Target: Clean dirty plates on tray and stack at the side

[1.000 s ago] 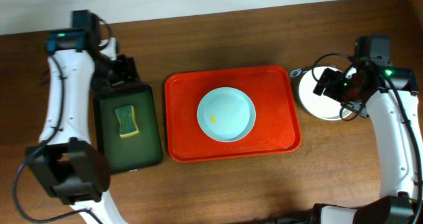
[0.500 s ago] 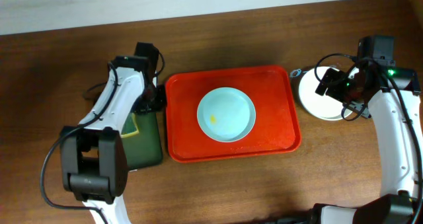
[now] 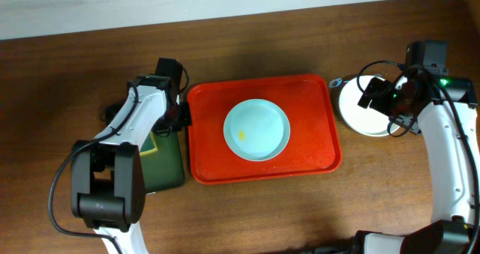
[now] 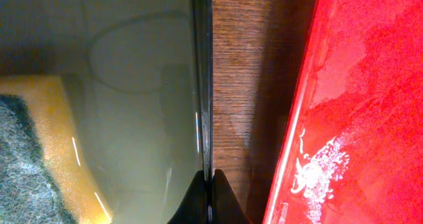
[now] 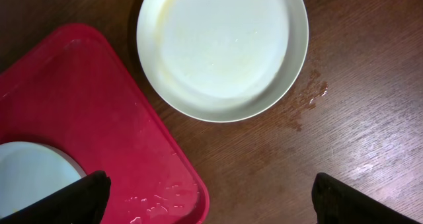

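A pale blue plate [image 3: 256, 129] with a small yellow smear lies in the middle of the red tray [image 3: 210, 164]. A white plate [image 3: 358, 118] sits on the table just right of the tray. In the right wrist view the white plate [image 5: 221, 49] is ahead, with the tray [image 5: 112, 125] and the blue plate [image 5: 26, 178] at lower left. My right gripper [image 5: 211, 204] hangs open above them, holding nothing. My left gripper [image 3: 182, 118] is shut, and its tips [image 4: 211, 187] meet right over the rim of a dark green tray [image 4: 132, 85].
The dark green tray [image 3: 169, 168] lies left of the red tray with a narrow strip of wood [image 4: 241, 85] between them. A yellow and grey sponge [image 4: 33, 158] rests in it, mostly hidden under my left arm in the overhead view.
My left arm swung from the far left over the green tray to its right rim, and its gripper closed. The right arm and the plates stayed still.
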You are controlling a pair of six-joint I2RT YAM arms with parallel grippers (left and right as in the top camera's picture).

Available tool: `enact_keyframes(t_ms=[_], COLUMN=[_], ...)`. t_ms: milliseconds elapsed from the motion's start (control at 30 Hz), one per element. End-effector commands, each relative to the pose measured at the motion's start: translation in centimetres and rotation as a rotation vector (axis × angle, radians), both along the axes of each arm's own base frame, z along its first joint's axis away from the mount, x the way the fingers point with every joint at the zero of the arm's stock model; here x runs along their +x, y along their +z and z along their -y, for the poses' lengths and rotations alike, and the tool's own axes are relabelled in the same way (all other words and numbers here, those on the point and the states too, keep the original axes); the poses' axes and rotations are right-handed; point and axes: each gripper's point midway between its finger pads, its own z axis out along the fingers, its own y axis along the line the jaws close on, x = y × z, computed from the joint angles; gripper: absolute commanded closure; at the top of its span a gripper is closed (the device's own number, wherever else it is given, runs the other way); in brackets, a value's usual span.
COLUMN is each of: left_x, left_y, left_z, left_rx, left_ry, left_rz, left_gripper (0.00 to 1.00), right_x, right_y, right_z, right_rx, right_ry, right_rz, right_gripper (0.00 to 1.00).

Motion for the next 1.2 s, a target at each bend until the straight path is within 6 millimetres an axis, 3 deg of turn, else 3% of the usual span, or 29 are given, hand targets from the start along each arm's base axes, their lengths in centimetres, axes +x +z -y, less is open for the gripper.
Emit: enact_keyframes(t_ms=[0,167,433,500,733,767,800,867,1000,1067,1167], left_x=[-0.3,-0.5,-0.7,-0.4,0.7,0.9,1.3,1.9,1.5,1.4,0.9], left_y=[-0.5,-0.4,0.1,1.1,4.3,4.9,5.7,7.1,7.0,7.2,7.1], left_z=[1.1,3.4,4.3,5.1,5.5,5.6,5.5,4.6,3.1,0.9,-1.8], left_rx=[0.002,-0.003,-0.041,-0.086,-0.090,-0.092,-0.089,-0.029,0.058,0.153,0.133], left_ry=[-0.036,-0.091,-0.158,-0.162,-0.163,-0.162,-0.161,-0.155,-0.147,-0.101,-0.027], left_rz=[0.001,0.020,0.002,0.003,0.021,0.030,0.041,0.063,0.051,0.045,-0.006], left_gripper=[1.00,1.00,1.00,1.00,1.00,0.96,0.84,0.78,0.69,0.65,0.56], right_x=[0.0,0.0,0.0,0.0,0.0,0.0,0.0,0.0,0.0,0.0,0.0], right_y=[-0.2,-0.2,-0.2,-0.2,-0.2,-0.2,-0.2,-0.2,-0.2,-0.2,-0.2], right_z=[0.0,0.0,0.0,0.0,0.0,0.0,0.0,0.0,0.0,0.0,0.0], right_rx=[0.003,0.003,0.004,0.004,0.003,0.003,0.003,0.004,0.003,0.003,0.003], right_ry=[0.007,0.007,0.007,0.007,0.007,0.007,0.007,0.007,0.007,0.007,0.007], right_rz=[-0.006,-0.006,-0.007,-0.007,-0.006,-0.006,-0.006,-0.007,-0.006,-0.006,-0.006], right_gripper=[0.02,0.02,0.02,0.02,0.01,0.02,0.02,0.02,0.02,0.02,0.02])
